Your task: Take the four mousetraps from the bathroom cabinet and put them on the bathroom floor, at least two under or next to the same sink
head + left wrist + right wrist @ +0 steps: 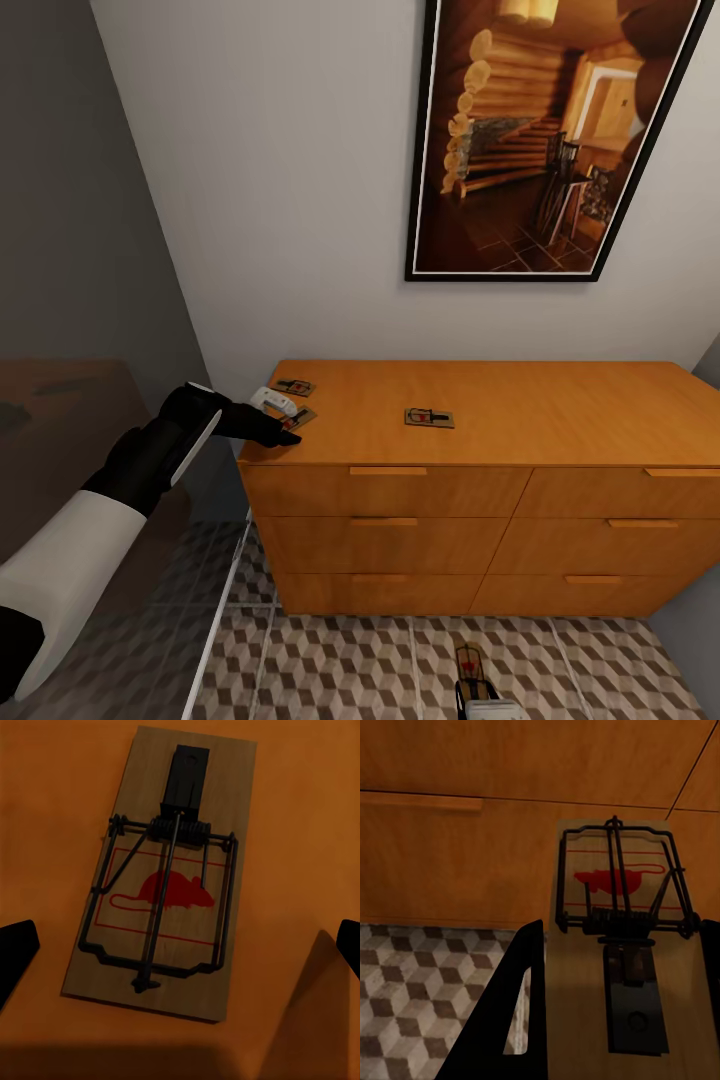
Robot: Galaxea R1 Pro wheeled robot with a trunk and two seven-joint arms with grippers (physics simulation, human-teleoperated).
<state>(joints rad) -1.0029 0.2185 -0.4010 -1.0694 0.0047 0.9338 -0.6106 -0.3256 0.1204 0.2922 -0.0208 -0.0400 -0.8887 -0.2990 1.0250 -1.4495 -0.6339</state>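
L fingers (16,956) spread wide, pointing down at one mousetrap (161,870) flat on cabinet (560,400) top; trap lies centred between the tips, not touching either; long axis runs roughly across the finger gap line, so closing on its long edges looks feasible w/o much rotation. L arm is nearer the top-surface traps. R fingers (506,1020) pinch a second trap (622,967), held well above bathroom floor (380,660), in front of the drawers. Count: 4 traps; 3 on cabinet top, 1 in R grip. Drawer fronts visible: 6.
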